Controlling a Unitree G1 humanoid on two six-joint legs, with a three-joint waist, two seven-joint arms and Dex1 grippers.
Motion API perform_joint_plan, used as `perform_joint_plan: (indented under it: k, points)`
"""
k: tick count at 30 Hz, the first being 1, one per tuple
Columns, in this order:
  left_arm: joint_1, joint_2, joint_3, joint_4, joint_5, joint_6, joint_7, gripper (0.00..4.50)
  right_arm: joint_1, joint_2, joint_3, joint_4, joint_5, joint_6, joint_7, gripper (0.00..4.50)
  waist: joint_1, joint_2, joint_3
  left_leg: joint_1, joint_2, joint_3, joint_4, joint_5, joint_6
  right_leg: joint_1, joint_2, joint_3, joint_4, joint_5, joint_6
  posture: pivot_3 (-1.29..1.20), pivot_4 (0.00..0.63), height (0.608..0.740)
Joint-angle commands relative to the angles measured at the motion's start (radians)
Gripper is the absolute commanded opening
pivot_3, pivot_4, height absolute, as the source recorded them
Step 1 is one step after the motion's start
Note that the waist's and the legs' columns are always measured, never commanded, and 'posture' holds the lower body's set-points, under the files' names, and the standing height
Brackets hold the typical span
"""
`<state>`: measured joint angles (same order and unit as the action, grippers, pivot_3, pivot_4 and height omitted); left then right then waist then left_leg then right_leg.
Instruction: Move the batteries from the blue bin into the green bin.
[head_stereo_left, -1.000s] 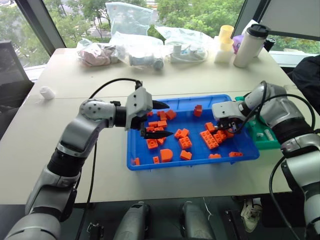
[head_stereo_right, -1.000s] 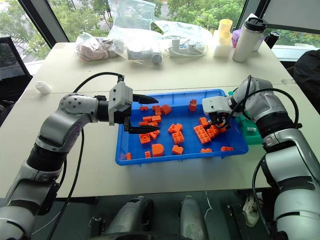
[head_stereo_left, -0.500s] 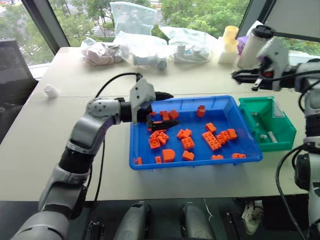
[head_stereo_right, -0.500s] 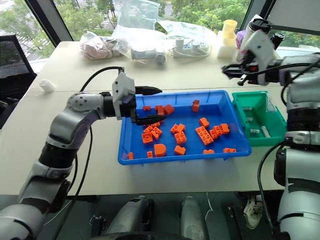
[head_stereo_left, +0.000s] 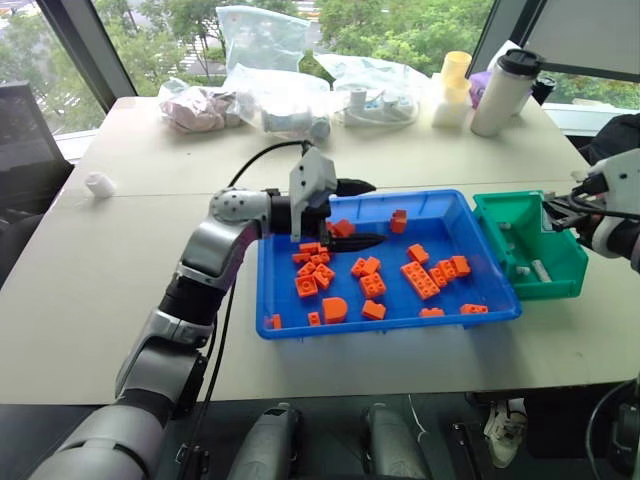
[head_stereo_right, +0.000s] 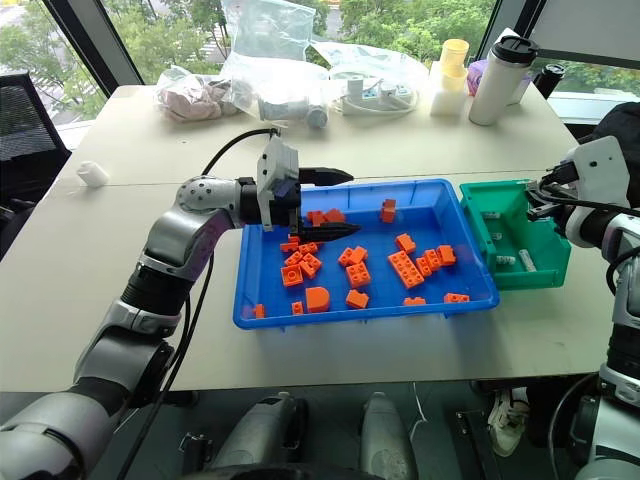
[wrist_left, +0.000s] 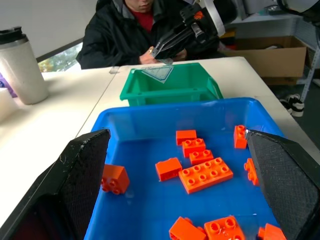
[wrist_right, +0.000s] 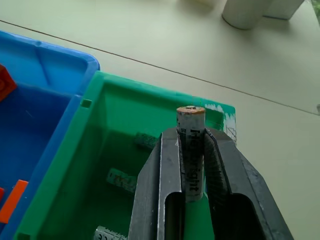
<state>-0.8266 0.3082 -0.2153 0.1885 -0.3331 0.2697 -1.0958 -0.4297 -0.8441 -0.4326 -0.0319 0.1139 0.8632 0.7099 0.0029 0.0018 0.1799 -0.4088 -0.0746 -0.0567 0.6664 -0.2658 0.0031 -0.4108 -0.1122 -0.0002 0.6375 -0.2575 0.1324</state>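
Note:
My right gripper (wrist_right: 190, 137) is shut on one silver-grey battery (wrist_right: 190, 155), which stands upright between the fingers over the green bin (wrist_right: 100, 145). The head views place this gripper (head_stereo_left: 560, 207) above the bin's far right rim. Several batteries (wrist_right: 121, 179) lie on the green bin's floor (head_stereo_right: 527, 261). The blue bin (head_stereo_left: 390, 325) sits left of the green bin (head_stereo_left: 560, 275), touching it, and holds orange bricks (head_stereo_left: 420, 280). My left gripper (head_stereo_left: 372, 213) is open and level over the blue bin's back left part, with nothing between its fingers (wrist_left: 85, 170).
A white tumbler (head_stereo_left: 497, 92), yellow cups (head_stereo_left: 450, 85) and clear plastic bags (head_stereo_left: 270, 85) line the table's far side. A small white object (head_stereo_left: 98, 184) lies far left. A person in a black jacket (wrist_left: 120, 35) sits beyond the green bin.
My right gripper lifted out of the blue bin, swung up and to the right, and now holds a battery over the green bin. My left gripper slid right, further over the blue bin.

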Motion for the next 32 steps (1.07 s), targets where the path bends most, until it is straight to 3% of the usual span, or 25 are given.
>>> perform_joint_plan:
  k: [1, 5, 7, 9, 14, 20, 24, 28, 32]
  points:
    - [-0.006, 0.004, 0.012, -0.020, 0.005, -0.019, -0.007, 4.50, 0.008, -0.022, -0.006, -0.017, 0.028, -0.024, -0.009, 2.37, 0.002, 0.000, 0.000, 0.000, 0.000, 0.000, 0.000, 0.000, 0.000, 0.000, 0.000, 0.000, 0.000, 0.000, 0.000, 0.00, 0.150, 0.740]
    - [0.011, 0.014, 0.019, -0.020, 0.025, -0.025, 0.012, 4.50, -0.003, -0.027, 0.010, -0.005, 0.045, -0.035, -0.021, 4.47, 0.003, 0.000, 0.000, 0.000, 0.000, 0.000, 0.000, 0.000, 0.000, 0.000, 0.000, 0.000, 0.000, 0.000, 0.000, 0.00, 0.150, 0.740]
    - [0.017, 0.018, 0.027, -0.024, 0.026, -0.024, 0.021, 4.50, -0.014, -0.026, 0.016, 0.002, 0.051, -0.049, -0.034, 4.47, 0.004, 0.000, 0.000, 0.000, 0.000, 0.000, 0.000, 0.000, 0.000, 0.000, 0.000, 0.000, 0.000, 0.000, 0.000, 0.00, 0.150, 0.740]
    - [0.022, 0.047, 0.029, -0.043, 0.078, -0.055, 0.063, 4.50, -0.026, 0.001, -0.008, -0.021, 0.081, -0.178, -0.027, 4.47, 0.004, 0.000, 0.000, 0.000, 0.000, 0.000, 0.000, 0.000, 0.000, 0.000, 0.000, 0.000, 0.000, 0.000, 0.000, 0.00, 0.150, 0.740]
    - [0.074, 0.105, 0.143, -0.216, 0.025, 0.064, 0.182, 4.50, 0.026, 0.082, -0.110, -0.157, 0.234, -0.274, 0.012, 4.47, -0.004, 0.000, 0.000, 0.000, 0.001, -0.001, -0.001, 0.000, 0.000, -0.001, 0.001, 0.000, 0.000, 0.000, 0.000, 0.00, 0.150, 0.740]
    - [0.266, 0.137, 0.341, -0.549, -0.040, 0.341, 0.460, 4.50, 0.159, 0.225, -0.217, -0.312, 0.341, -0.289, -0.103, 4.47, 0.005, -0.001, 0.000, 0.000, 0.001, -0.002, -0.001, 0.000, 0.000, 0.001, 0.001, 0.000, -0.001, 0.000, 0.000, 0.00, 0.150, 0.740]
    - [0.402, 0.095, 0.488, -0.768, -0.182, 0.585, 0.627, 4.50, 0.282, 0.310, -0.252, -0.409, 0.444, -0.257, -0.133, 4.47, 0.011, -0.001, 0.000, 0.000, 0.000, -0.002, 0.000, 0.000, 0.000, 0.001, 0.000, 0.000, -0.001, 0.000, 0.000, 0.00, 0.150, 0.740]
    - [0.520, 0.134, 0.535, -0.908, -0.236, 0.675, 0.669, 4.50, 0.354, 0.323, -0.270, -0.448, 0.537, -0.243, -0.140, 4.47, 0.009, 0.000, 0.000, 0.001, 0.000, -0.002, 0.000, 0.000, 0.000, 0.002, 0.000, 0.000, 0.000, 0.000, 0.000, 0.00, 0.150, 0.740]
    - [0.603, 0.133, 0.590, -0.930, -0.259, 0.679, 0.716, 4.50, 0.392, 0.321, -0.269, -0.457, 0.568, -0.260, -0.161, 4.47, 0.009, 0.000, -0.001, 0.002, 0.001, -0.003, -0.001, -0.001, 0.002, 0.003, 0.001, 0.000, 0.000, 0.000, 0.000, 0.00, 0.150, 0.740]
